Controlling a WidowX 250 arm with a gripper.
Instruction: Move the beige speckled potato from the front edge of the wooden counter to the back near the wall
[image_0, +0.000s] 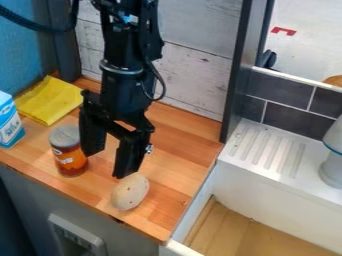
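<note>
Over the table, I have the pincer wide and empty beside the jar; the speckled egg-shaped object lies near the front edge, probably too rounded to stand.

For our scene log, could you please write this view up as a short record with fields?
gripper: black gripper, open, over wooden counter
nearest: pale speckled oval object, by one fingertip; contact unclear
jar: orange-red jar, upright, grey lid
behind jar: yellow cloth
view's left edge: blue-and-white carton
right: white sink
</note>
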